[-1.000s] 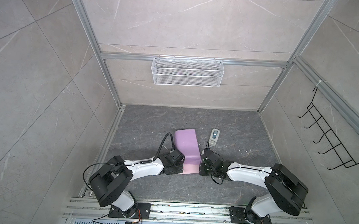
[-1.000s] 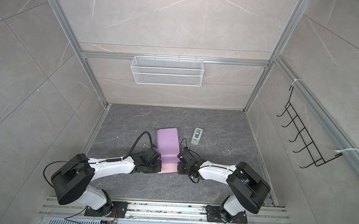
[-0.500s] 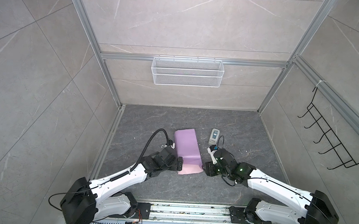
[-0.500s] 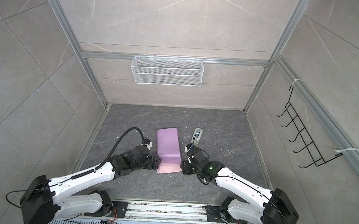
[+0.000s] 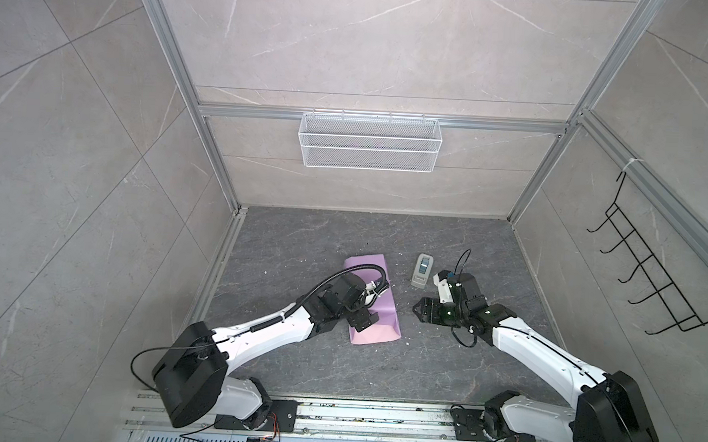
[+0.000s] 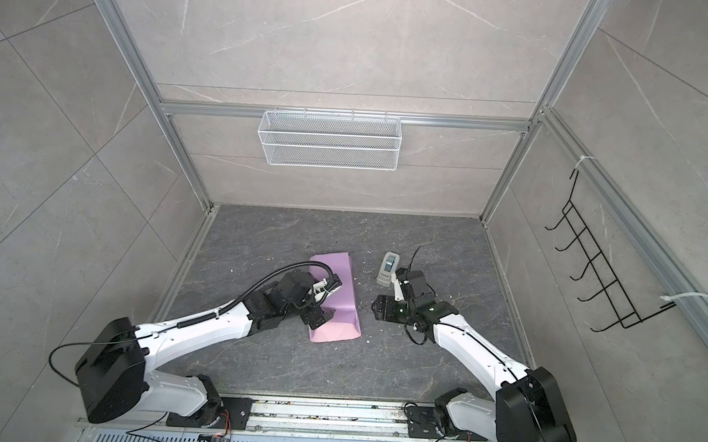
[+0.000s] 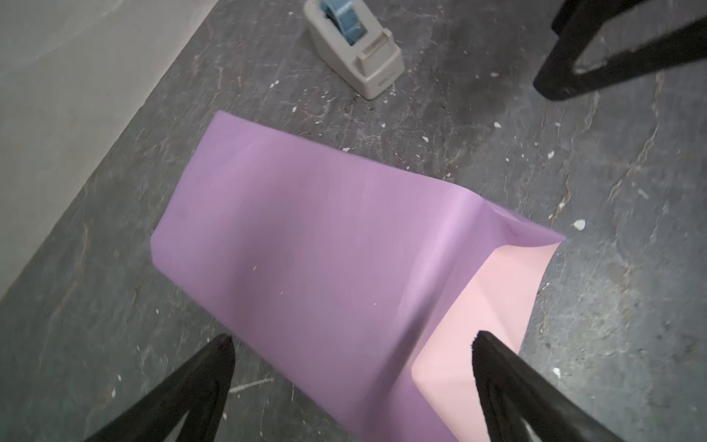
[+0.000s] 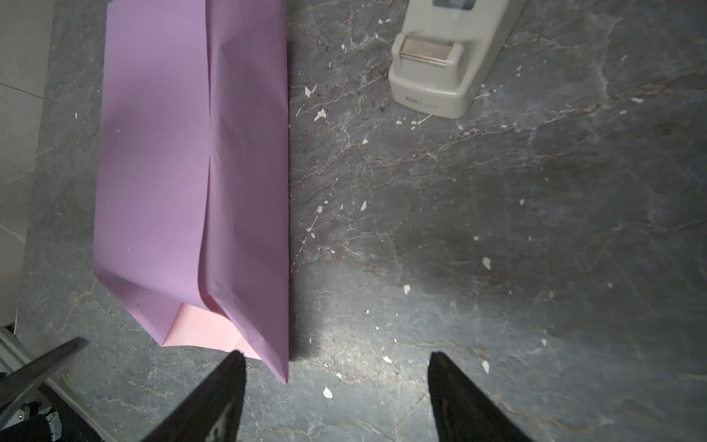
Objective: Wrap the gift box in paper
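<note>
Left hand [image 7: 352, 338] and right hand [image 8: 336, 356] both spread and empty; folded paper [image 5: 383, 311] lies on the tabletop [image 5: 301, 244] just below mid-frame.
In both top views the paper forms a long flat packet, lilac outward, with a pink flap at its lower end; whether the gift box is inside cannot be told. The left hand stands over the packet's lower left edge. The right hand is over bare tabletop right of the paper, apart from it. A tape dispenser [image 5: 421, 270] sits just above the right hand.
</note>
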Available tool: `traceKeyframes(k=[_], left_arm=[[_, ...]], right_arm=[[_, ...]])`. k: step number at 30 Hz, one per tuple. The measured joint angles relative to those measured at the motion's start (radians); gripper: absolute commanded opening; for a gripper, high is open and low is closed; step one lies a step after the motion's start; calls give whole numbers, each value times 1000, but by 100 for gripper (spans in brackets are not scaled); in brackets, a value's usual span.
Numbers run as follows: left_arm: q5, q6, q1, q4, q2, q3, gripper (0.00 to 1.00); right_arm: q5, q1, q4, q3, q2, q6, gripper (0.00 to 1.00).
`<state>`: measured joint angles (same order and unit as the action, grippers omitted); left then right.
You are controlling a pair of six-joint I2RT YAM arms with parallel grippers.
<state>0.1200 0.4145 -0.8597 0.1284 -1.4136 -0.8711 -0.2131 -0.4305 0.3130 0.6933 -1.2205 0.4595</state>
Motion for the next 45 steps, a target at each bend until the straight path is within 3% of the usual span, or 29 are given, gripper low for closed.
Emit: traceKeyframes(k=[5,10,16,34,45], left_arm=[[-45,181,15,-3,-79,-14,97],[-76,263,58,-4,-146,-47,93],[-76,318,73,-29,-206,-59,89],[-69,371,73,-56,-213,-56,87],[-70,371,73,-56,-213,-56,87]], right_arm=[[-14,3,-18,-16,-2,0,78],[-42,4,-63,-45,-21,-2,84],[-53,2,-142,-67,-48,5,85],[-3,-87,-340,-101,-213,43,72],[4,-143,-393,-114,-218,61,70]])
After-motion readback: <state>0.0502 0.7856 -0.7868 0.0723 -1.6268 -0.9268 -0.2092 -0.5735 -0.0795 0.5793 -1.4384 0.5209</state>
